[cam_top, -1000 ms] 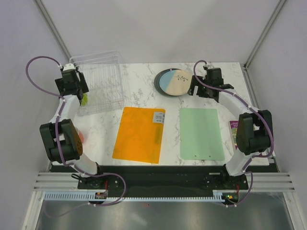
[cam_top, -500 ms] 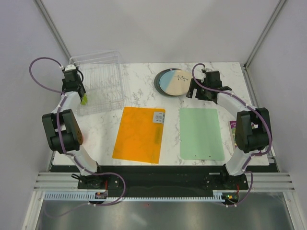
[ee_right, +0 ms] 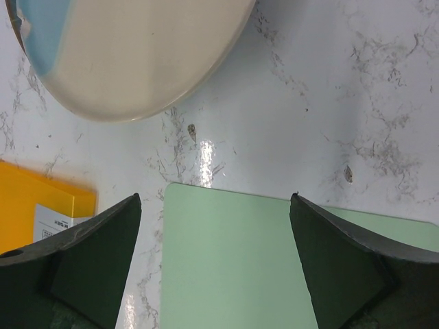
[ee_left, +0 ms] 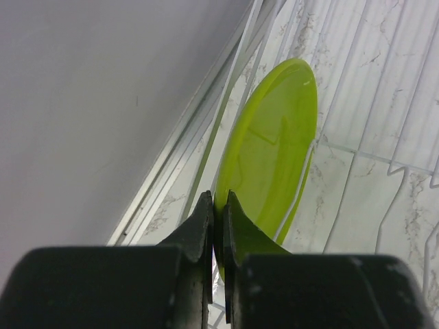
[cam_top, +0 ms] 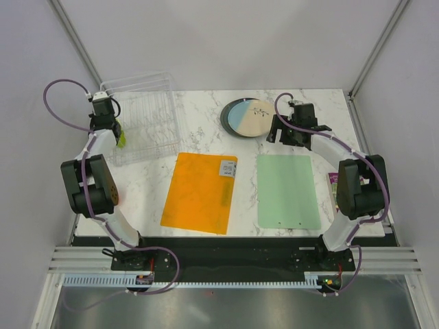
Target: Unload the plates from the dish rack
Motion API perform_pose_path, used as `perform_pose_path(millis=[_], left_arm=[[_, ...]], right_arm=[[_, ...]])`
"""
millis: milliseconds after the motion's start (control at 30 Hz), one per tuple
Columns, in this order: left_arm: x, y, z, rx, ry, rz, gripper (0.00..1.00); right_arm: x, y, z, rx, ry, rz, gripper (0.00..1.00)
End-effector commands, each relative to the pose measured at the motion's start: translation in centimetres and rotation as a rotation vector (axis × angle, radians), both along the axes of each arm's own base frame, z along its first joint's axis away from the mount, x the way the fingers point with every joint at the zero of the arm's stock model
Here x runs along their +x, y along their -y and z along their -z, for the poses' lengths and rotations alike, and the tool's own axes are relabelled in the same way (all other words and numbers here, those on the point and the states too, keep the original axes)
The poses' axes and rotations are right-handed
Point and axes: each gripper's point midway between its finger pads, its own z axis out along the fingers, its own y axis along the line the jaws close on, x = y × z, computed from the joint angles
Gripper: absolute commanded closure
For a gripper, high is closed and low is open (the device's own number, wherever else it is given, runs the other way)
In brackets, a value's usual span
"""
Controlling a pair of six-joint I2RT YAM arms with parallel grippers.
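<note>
With the left gripper [ee_left: 218, 205] pinching the rim of the green plate [ee_left: 274, 151], which stands on edge in the rack [cam_top: 145, 130] beyond its jaws, a straight lift clear seems next; the right gripper [ee_right: 214, 205] hangs spread.

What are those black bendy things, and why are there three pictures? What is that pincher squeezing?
They are two robot arms at a table. One picture looks down from above; the other two come from small cameras on the arms' wrists. On the table lie an orange mat, a green mat, a stack of plates and a clear dish rack. The left gripper is shut on the rim of a lime plate standing in the rack. The right gripper is open and empty, near the stack.
</note>
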Motion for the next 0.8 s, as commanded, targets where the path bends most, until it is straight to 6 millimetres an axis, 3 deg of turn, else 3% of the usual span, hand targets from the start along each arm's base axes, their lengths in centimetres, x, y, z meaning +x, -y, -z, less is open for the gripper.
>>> perform_pose_path(millis=[0,200,333,367,400,433,467,533,567,633,667,700,733,767], left_arm=[[1.2,-0.2,-9.3,0.172,0.167,-0.046,0.98],[0.1,2.4,-19.6,0.409,0.297,-0.039,0.98],[-2.0,4.4,-22.7,0.455,0.315,-0.024,0.98],[-1.9,6.4,-23.0,0.422,0.343,0.024,0.98],[-3.2,7.4,-24.4,0.385,0.392,0.052,0.98],[-3.9,8.6,-22.9,0.332,0.334,0.122,0.98],[-3.5,11.2,-22.7,0.193,0.398,0.227,0.98],[-5.5,14.0,-23.3,0.064,0.458,0.35,0.98],[-6.0,16.8,-22.9,-0.088,0.489,0.444,0.98],[-7.6,19.4,-22.6,-0.218,0.517,0.532,0.98],[-8.1,21.9,-22.4,-0.342,0.524,0.616,0.98],[-8.5,22.9,-22.1,-0.399,0.521,0.649,0.98],[-8.8,23.8,-21.1,-0.454,0.504,0.67,0.98],[-9.4,25.3,-21.0,-0.526,0.501,0.724,0.98]], right_arm=[[0.0,0.5,-3.0,-0.003,0.076,0.016,0.04],[-0.6,1.4,-5.2,-0.035,0.105,0.044,0.04],[-1.0,1.3,-7.6,-0.018,0.145,0.048,0.04],[-1.2,1.1,-8.8,-0.004,0.17,0.042,0.04],[-1.4,0.8,-9.5,0.008,0.183,0.033,0.04],[-1.5,0.3,-10.6,0.032,0.203,0.015,0.04],[-1.7,-0.2,-11.7,0.048,0.225,-0.003,0.04],[-1.9,-1.5,-13.2,0.093,0.247,-0.041,0.04],[-2.3,-2.5,-13.9,0.125,0.255,-0.078,0.04],[-2.7,-4.4,-15.0,0.18,0.278,-0.132,0.04],[-3.3,-5.4,-15.9,0.245,0.285,-0.145,0.04],[-3.3,-6.6,-17.4,0.292,0.348,-0.171,0.04],[-3.8,-7.3,-17.0,0.332,0.341,-0.181,0.04],[-4.4,-8.1,-18.1,0.398,0.353,-0.188,0.04]])
